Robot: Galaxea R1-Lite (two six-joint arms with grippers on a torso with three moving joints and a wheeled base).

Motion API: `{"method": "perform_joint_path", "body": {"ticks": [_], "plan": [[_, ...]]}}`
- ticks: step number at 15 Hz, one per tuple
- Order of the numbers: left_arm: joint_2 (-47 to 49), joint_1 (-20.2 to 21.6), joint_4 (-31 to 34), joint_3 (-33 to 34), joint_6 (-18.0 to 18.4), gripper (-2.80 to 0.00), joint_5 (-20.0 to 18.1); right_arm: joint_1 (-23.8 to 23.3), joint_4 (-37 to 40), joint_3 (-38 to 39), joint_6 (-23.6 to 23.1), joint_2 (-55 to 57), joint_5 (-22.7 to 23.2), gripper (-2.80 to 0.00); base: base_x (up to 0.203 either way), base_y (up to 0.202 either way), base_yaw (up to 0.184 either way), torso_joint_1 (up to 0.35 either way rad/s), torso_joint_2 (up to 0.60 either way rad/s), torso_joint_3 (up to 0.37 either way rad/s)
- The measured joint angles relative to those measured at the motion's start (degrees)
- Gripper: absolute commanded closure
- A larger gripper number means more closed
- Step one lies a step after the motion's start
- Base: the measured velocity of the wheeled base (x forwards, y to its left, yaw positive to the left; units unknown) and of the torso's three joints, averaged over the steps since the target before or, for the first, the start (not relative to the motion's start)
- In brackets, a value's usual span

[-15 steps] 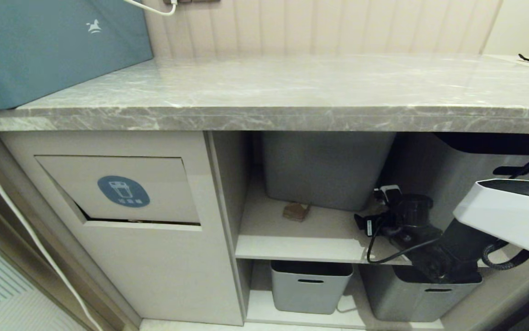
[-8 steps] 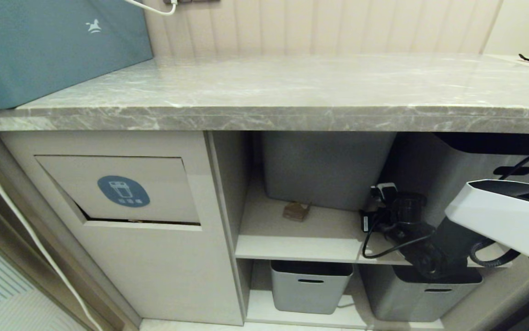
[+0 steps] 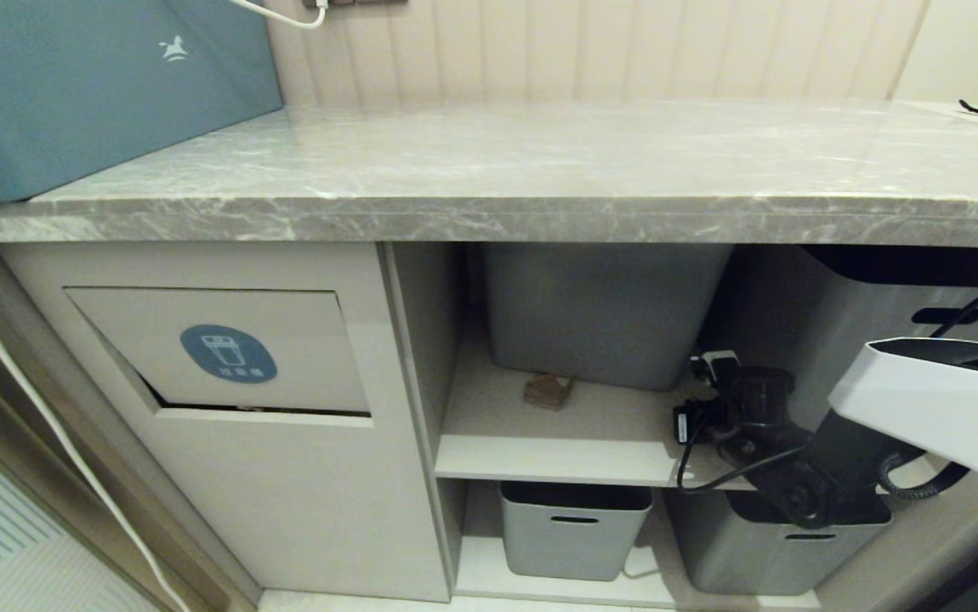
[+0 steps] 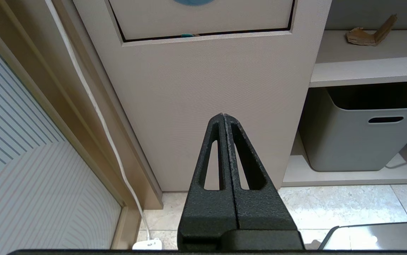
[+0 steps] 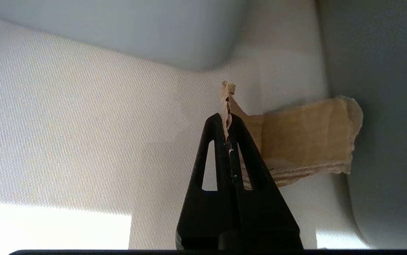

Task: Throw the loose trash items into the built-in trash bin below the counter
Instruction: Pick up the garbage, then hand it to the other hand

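My right gripper (image 5: 227, 118) is shut on one edge of a brown cardboard scrap (image 5: 306, 141), which curls off to the side against a grey tub (image 5: 391, 106) on the beige shelf. The right arm (image 3: 795, 476) reaches onto that shelf's right end, below the counter (image 3: 540, 170). A second brown scrap (image 3: 548, 390) (image 4: 370, 33) lies mid-shelf before another tub. The built-in trash bin flap (image 3: 225, 353) (image 4: 203, 17) with its blue sticker sits in the cabinet panel to the left, and a teal bit (image 4: 188, 35) peeks from its lower slot. My left gripper (image 4: 223, 116) is shut and empty, low before that panel.
Grey tubs (image 3: 599, 310) stand on the upper shelf and more tubs (image 3: 574, 531) on the lower one. A teal box (image 3: 89, 85) sits on the counter's left end. A white cable (image 4: 93, 106) runs down the wall left of the cabinet to the tiled floor (image 4: 331, 202).
The right arm has shifted only slightly at the shelf's right end. The mid-shelf scrap and the bin flap have not moved.
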Motion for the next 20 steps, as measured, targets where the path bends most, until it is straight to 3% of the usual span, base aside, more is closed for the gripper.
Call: {"method": "perform_joint_path", "body": {"ticks": [4,7,10,14,17,20], "plan": [[0.0,0.0,0.0,0.0,0.0,0.0,0.0,1.2,-1.1,5.3,4.3,-4.3,0.6,0.0,0.0,0.0,0.0,0.0,0.0,0.0],[0.0,0.0,0.0,0.0,0.0,0.0,0.0,4.9,-5.6,15.1,7.8,-10.1,2.0,0.0,0.0,0.0,0.0,0.0,0.0,0.0],[0.0,0.0,0.0,0.0,0.0,0.0,0.0,13.1,-10.5,26.8,13.7,-18.9,2.6,0.0,0.0,0.0,0.0,0.0,0.0,0.0],[0.0,0.0,0.0,0.0,0.0,0.0,0.0,24.7,-12.0,38.4,26.3,-32.5,2.7,0.0,0.0,0.0,0.0,0.0,0.0,0.0],[0.0,0.0,0.0,0.0,0.0,0.0,0.0,33.6,-12.3,41.2,35.7,-40.3,2.8,0.0,0.0,0.0,0.0,0.0,0.0,0.0],[0.0,0.0,0.0,0.0,0.0,0.0,0.0,38.2,-13.2,37.7,39.2,-42.9,3.1,0.0,0.0,0.0,0.0,0.0,0.0,0.0]]}}
